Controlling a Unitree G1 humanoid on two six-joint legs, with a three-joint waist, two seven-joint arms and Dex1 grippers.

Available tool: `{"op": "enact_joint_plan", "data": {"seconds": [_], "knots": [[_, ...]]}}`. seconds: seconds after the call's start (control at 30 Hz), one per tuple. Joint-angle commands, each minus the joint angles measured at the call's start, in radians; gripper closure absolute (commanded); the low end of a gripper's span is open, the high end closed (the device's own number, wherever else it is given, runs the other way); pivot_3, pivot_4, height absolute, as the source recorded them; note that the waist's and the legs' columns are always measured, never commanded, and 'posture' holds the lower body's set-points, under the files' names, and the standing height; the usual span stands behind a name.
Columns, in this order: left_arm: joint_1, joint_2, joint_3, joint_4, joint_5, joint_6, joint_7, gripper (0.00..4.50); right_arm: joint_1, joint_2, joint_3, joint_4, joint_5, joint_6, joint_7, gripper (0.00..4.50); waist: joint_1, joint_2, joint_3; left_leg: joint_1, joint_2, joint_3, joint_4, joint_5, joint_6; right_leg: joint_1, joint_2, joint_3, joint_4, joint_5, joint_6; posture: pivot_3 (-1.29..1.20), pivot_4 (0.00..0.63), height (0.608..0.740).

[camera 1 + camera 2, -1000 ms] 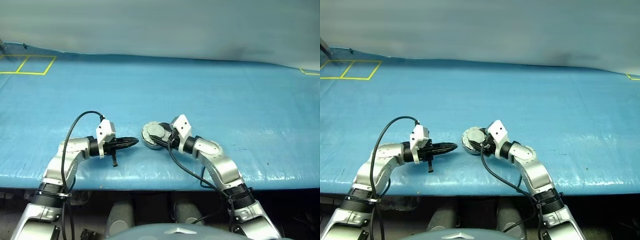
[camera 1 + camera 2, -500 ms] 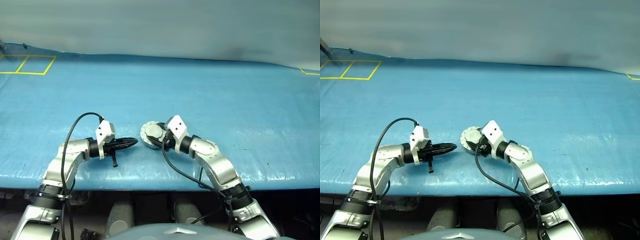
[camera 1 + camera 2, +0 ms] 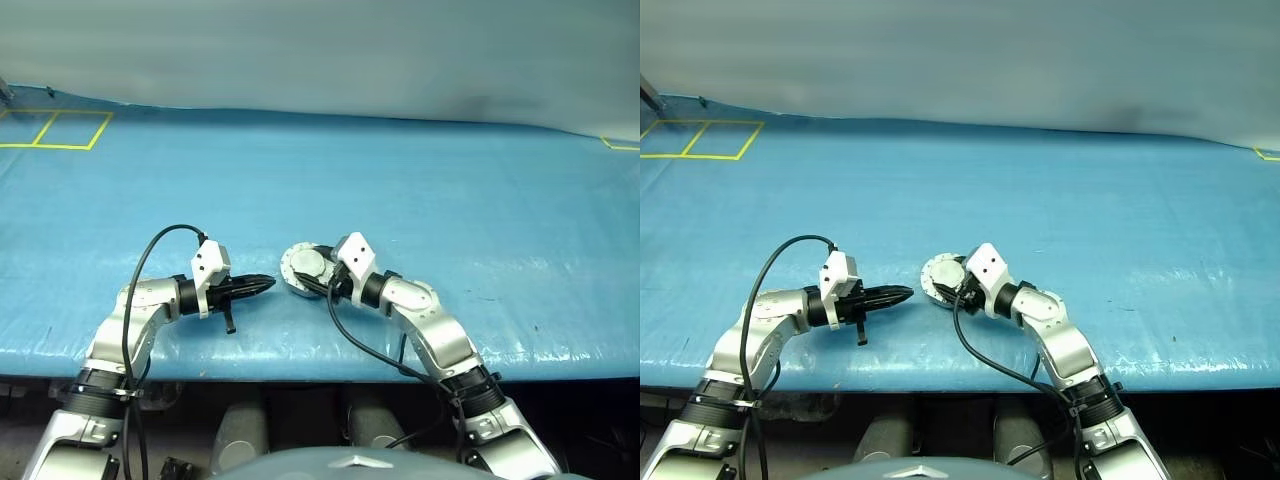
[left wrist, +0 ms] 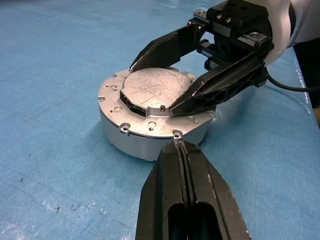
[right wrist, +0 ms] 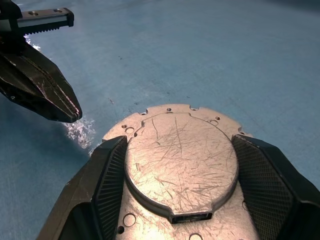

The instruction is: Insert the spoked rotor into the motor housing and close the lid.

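Note:
The motor housing point(image 4: 145, 142), a squat silver can, stands on the blue table near the front edge. The lid point(image 4: 150, 92), a silvery disc with a notched rim and a raised scratched centre, lies flat on top of it. My right gripper point(image 5: 180, 145) reaches over the lid, one finger point(image 4: 220, 85) on each side of the raised centre and against it. My left gripper point(image 4: 178, 146) is shut and empty, its tip just short of the housing's side. In the left eye view the left gripper point(image 3: 268, 284) and right gripper point(image 3: 310, 278) face each other across the housing point(image 3: 298, 268). The spoked rotor is hidden.
The blue table cover point(image 3: 450, 200) stretches wide behind and to both sides. Yellow tape squares point(image 3: 60, 128) mark the far left corner. The table's front edge point(image 3: 300, 352) runs close below both grippers. Black cables point(image 3: 150, 260) loop from each wrist.
My right wrist has shifted slightly to the left over the housing. The left gripper and the housing have stayed put.

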Motion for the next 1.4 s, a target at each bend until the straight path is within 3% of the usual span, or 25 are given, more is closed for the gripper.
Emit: {"op": "enact_joint_plan", "data": {"seconds": [0.03, 0.87, 1.17, 1.4], "knots": [[-0.009, -0.001, 0.010, -0.034, -0.014, -0.005, -0.004, 4.50, -0.004, -0.004, -0.018, 0.019, 0.008, 0.020, 0.006, 1.51, 0.000, 0.000, 0.000, 0.000, 0.000, 0.000, 0.000, 0.000, 0.000, 0.000, 0.000, 0.000, 0.000, 0.000, 0.000, 0.00, 0.150, 0.740], [0.004, -0.004, 0.011, -0.048, -0.020, 0.007, 0.006, 4.50, -0.027, -0.019, 0.007, 0.101, -0.054, -0.045, 0.013, 1.51, -0.001, 0.000, 0.000, 0.002, 0.000, 0.000, 0.000, 0.000, 0.000, 0.001, 0.000, 0.000, 0.000, 0.000, 0.000, 0.00, 0.150, 0.740], [-0.067, -0.070, 0.034, -0.029, -0.081, 0.106, 0.070, 4.50, -0.019, -0.026, 0.012, 0.094, -0.057, -0.024, 0.023, 1.51, 0.000, -0.001, -0.001, 0.002, 0.000, 0.000, 0.000, 0.001, 0.000, 0.002, 0.000, 0.000, 0.001, 0.000, 0.000, 0.00, 0.150, 0.740], [-0.148, -0.111, -0.020, 0.064, -0.019, 0.091, 0.072, 4.50, -0.019, -0.029, 0.006, 0.064, -0.056, -0.018, 0.016, 1.51, 0.000, 0.000, -0.001, 0.002, 0.000, 0.000, 0.000, 0.001, 0.000, 0.002, 0.000, 0.000, 0.000, 0.000, 0.000, 0.00, 0.150, 0.740]]}}
